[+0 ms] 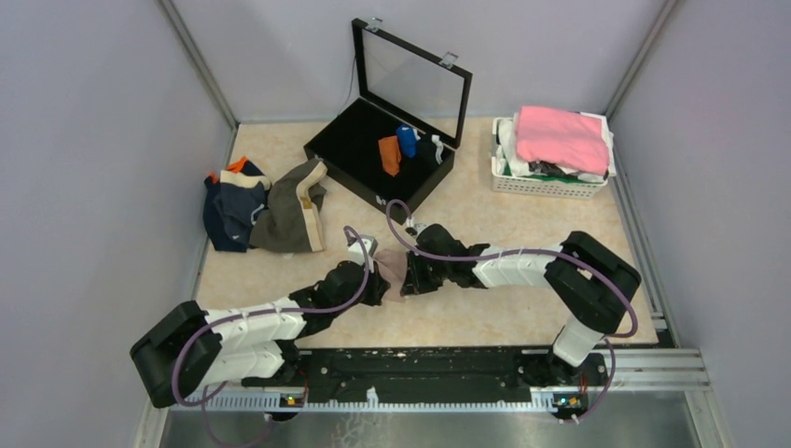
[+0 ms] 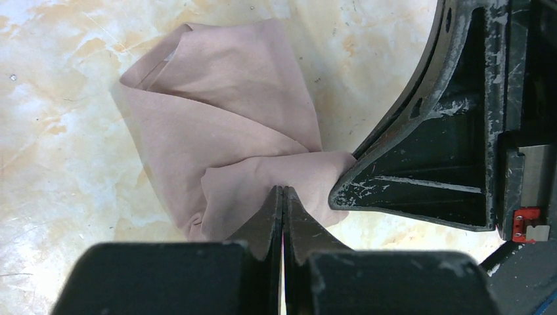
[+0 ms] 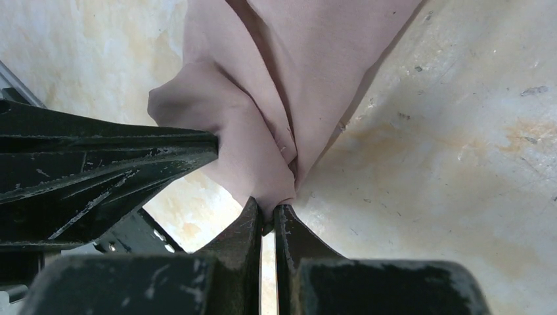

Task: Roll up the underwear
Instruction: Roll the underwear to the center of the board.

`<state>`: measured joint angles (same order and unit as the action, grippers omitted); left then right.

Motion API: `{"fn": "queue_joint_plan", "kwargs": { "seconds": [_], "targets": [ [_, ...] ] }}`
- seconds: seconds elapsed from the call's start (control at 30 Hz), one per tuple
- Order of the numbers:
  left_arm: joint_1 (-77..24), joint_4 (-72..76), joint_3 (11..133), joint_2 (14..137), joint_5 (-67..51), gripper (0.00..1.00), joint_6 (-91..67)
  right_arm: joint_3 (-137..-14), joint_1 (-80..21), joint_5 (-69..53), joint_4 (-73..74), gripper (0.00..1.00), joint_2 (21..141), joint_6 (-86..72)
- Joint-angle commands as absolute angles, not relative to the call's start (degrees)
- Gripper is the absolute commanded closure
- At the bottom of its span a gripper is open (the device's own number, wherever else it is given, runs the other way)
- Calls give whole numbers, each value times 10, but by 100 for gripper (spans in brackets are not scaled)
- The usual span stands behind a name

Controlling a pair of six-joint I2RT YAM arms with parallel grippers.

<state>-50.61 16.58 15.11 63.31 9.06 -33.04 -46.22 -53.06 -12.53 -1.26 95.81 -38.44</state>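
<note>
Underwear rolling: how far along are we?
Done: an orange roll and a blue roll sit in the black case. In hand: the right gripper pinches the pale pink brief. Left: the navy brief and olive brief, heaped unrolled at left.

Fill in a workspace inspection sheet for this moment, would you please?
Surface: beige marbled table, no spills seen.
Job's things: pale pink brief lying between the arms; heap of briefs unrolled at far left; orange roll and blue roll in the open black case.
Clutter: white basket holding a pink cloth, far right.
Grippers: left gripper shut and empty, right gripper shut on the pale pink brief.
Cables: purple cables along both arms.
Surroundings: grey walls on three sides.
</note>
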Motion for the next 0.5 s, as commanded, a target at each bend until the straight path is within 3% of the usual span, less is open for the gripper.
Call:
{"fn": "queue_joint_plan", "kwargs": {
  "seconds": [0.0,0.27,0.47],
  "targets": [
    [-503,177,160,646,112,100,-336,-480,-526,-141,-24,99,963,-374],
    [-502,155,138,663,119,100,-361,-477,-519,-103,-21,61,919,-321],
    [-501,167,125,690,117,100,-377,-420,-519,-49,-90,49,849,-219]
  ]
}}
